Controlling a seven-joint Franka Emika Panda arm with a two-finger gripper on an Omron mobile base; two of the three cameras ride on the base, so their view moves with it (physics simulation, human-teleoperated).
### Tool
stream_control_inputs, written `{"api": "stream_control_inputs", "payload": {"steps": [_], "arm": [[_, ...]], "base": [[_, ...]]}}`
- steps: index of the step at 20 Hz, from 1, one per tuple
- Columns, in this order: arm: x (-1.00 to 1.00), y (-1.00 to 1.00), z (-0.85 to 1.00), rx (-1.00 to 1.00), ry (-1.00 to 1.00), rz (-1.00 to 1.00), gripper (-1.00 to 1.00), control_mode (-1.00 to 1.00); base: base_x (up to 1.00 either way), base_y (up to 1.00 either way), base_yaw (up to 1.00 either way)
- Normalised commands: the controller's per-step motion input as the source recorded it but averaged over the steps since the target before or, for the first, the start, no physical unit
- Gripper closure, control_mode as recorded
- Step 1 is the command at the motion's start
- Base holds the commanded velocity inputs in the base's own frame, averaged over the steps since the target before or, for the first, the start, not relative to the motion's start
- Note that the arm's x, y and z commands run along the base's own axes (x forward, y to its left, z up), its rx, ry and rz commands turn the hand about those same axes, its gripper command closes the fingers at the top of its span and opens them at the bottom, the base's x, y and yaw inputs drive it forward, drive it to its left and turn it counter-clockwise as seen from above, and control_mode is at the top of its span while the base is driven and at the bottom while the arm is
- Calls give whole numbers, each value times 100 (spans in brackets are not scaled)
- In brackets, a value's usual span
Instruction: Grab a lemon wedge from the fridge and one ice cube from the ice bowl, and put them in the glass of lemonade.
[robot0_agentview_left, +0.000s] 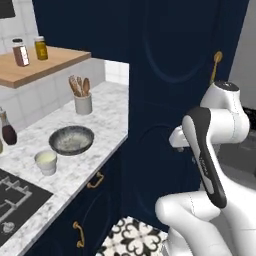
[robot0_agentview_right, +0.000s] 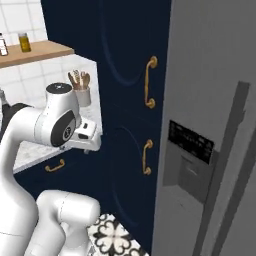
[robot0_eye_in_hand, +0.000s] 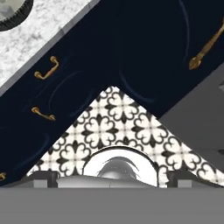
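The grey fridge stands at the right with its doors shut, showing a black dispenser panel and a dark upright handle. The lemon wedge is out of view. On the marble counter sit the ice bowl and, in front of it, the small glass of lemonade. My gripper is raised beside the folded arm, pointing down at the patterned floor, near the counter and navy cabinet. In the hand view the gripper is open, fingertips wide apart with nothing between them. The ice bowl's rim shows top left.
A tall navy cabinet with brass handles separates counter and fridge. A grey jar of wooden utensils stands behind the bowl, a dark bottle at the left. Navy drawers lie under the counter, a stovetop at the near left.
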Motion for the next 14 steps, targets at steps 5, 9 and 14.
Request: {"api": "stream_control_inputs", "payload": {"steps": [5,9,14], "arm": [[0,0,0,0,0,0,-100,100],[0,0,0,0,0,0,-100,100],[0,0,0,0,0,0,-100,100]], "base": [[66,12,59],[60,6,58],[51,4,56]]}}
